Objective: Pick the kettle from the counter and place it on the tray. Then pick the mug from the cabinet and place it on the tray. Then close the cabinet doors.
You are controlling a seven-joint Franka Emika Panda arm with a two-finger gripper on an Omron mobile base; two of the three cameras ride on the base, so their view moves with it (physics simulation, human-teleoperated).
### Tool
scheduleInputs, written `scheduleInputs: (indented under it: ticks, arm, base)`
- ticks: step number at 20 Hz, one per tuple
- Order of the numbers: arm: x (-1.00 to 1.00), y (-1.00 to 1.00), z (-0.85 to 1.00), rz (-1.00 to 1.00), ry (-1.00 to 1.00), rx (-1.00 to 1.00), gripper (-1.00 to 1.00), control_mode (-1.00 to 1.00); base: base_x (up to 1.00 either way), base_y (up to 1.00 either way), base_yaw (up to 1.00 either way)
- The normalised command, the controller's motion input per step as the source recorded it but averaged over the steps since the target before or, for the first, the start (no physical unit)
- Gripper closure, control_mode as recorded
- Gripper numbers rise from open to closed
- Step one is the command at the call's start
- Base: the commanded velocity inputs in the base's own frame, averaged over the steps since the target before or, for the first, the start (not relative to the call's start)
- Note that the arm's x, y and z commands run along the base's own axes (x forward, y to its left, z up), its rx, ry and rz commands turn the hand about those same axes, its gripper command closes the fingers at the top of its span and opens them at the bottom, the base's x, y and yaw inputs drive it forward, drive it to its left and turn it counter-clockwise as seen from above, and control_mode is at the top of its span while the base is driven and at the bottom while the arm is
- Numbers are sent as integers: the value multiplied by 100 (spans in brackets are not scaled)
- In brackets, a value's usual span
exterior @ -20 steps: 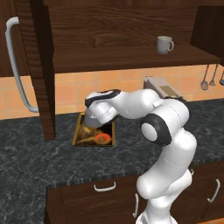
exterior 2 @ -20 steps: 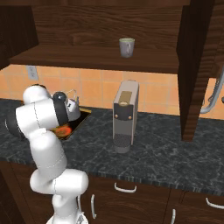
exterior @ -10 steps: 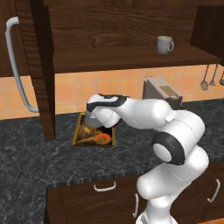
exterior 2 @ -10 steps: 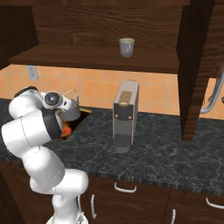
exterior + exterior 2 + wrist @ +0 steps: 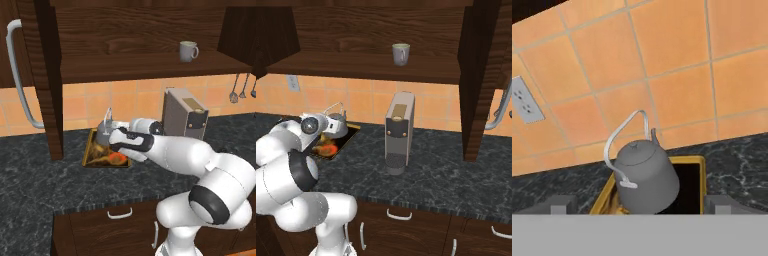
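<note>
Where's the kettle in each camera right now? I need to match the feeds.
Left base view: the kettle sits left of centre, on the tray, partly behind the arm.
Right base view: the kettle is at mid-left, just past the wrist.
Hand view: the kettle is low and central.
Shared landmark: the tray's gold rim, around the kettle in all three.

Flat, even rendered light across all views; no single source evident. Orange wall tiles (image 5: 677, 65) bright and evenly lit. Cabinet (image 5: 140, 35) interior dim, wood grain readable. No shadow under the shelf falls on the tiles. Counter (image 5: 446, 175) shows no glare. Kettle (image 5: 646, 177) has mild shading, no hard highlight. Both base views soft, low in detail; tray (image 5: 92, 150) pattern smeared, possibly from resolution. No edge distortion noticed.
</note>
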Motion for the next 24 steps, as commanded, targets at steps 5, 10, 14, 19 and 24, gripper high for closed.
scheduleInputs:
  ticks: [5,10,14,19,24]
  arm:
    - [-37,-12,86,-14,25,-5,-100,-100]
    - [-27,-5,94,-13,38,-6,-100,-100]
    - [-30,-1,92,-6,45,-2,-100,-100]
    - [-69,-4,59,0,15,-8,-100,-100]
    - [-81,-33,35,1,-9,-7,-100,-100]
  base:
    - [0,0,0]
    - [0,0,0]
    - [0,0,0]
    - [0,0,0]
    - [0,0,0]
